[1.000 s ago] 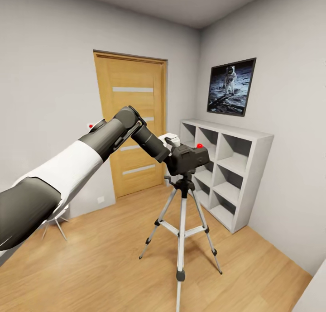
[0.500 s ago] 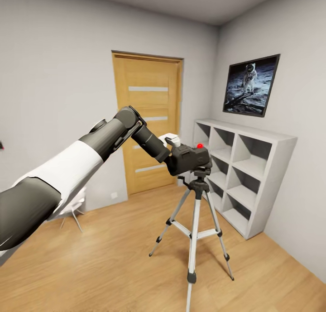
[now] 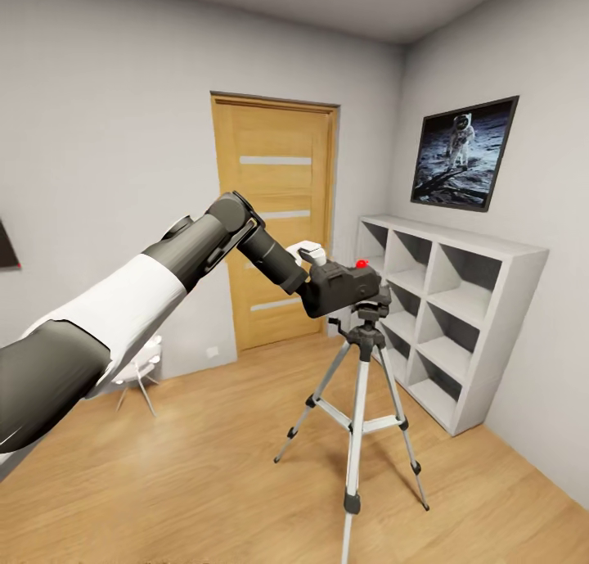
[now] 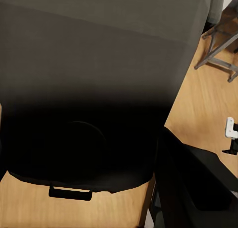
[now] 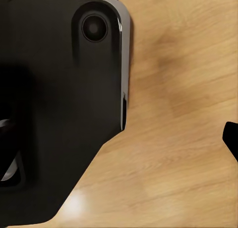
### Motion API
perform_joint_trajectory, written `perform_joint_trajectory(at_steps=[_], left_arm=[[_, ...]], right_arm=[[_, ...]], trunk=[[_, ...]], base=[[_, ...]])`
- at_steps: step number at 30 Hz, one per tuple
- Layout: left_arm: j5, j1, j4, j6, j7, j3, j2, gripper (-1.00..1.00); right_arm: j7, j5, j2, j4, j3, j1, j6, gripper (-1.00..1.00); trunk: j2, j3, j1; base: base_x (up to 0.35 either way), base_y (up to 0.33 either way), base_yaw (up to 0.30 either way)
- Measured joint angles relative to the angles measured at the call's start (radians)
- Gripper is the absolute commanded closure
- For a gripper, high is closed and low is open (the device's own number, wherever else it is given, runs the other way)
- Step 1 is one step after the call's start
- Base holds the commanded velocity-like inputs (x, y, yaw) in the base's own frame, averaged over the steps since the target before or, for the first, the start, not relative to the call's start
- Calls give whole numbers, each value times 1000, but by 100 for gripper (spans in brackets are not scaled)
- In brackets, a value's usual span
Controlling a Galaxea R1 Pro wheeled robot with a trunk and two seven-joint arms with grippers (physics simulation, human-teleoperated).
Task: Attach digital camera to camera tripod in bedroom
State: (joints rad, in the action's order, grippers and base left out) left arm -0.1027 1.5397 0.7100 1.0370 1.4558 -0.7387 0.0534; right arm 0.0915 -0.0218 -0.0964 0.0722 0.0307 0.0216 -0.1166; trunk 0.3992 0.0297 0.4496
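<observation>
1. From the head view, the left arm (image 3: 164, 277) reaches out across the bedroom toward the camera tripod (image 3: 360, 400), which stands on the wood plank floor (image 3: 204, 466). The digital camera (image 3: 343, 287) sits at the end of that arm, red dot up, just above and a little to the left of the tripod's black head; I cannot tell whether it touches. The left gripper (image 3: 315, 282) is hidden behind the camera body, so I cannot make out how its fingers stand. Behind the tripod is the oak door (image 3: 274, 220), to the right of it the white cube shelving (image 3: 450, 318), with a framed astronaut picture (image 3: 465, 153) on the wall above. A small white chair (image 3: 139, 376) stands by the left wall, under the arm.

2. From the left wrist view, a large dark mass sits close to the lens, too blurred to name. Beyond it are floor planks and grey tripod legs (image 4: 218, 44).

3. From the right wrist view, a black rounded panel (image 5: 59, 104) lies over the plank floor (image 5: 173, 138). The right gripper's state I cannot tell.
</observation>
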Motion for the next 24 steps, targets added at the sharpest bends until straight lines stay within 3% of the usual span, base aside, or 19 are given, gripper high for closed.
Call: perform_joint_trajectory(at_steps=[19,24], left_arm=[[0,0,0,0,0,-1,1,100],[0,0,1,0,0,-1,2,100]], right_arm=[[0,0,0,0,0,0,0,-100],[0,0,0,0,0,0,0,-100]], trunk=[[0,0,0],[0,0,0]], base=[[0,0,275],[0,0,161]])
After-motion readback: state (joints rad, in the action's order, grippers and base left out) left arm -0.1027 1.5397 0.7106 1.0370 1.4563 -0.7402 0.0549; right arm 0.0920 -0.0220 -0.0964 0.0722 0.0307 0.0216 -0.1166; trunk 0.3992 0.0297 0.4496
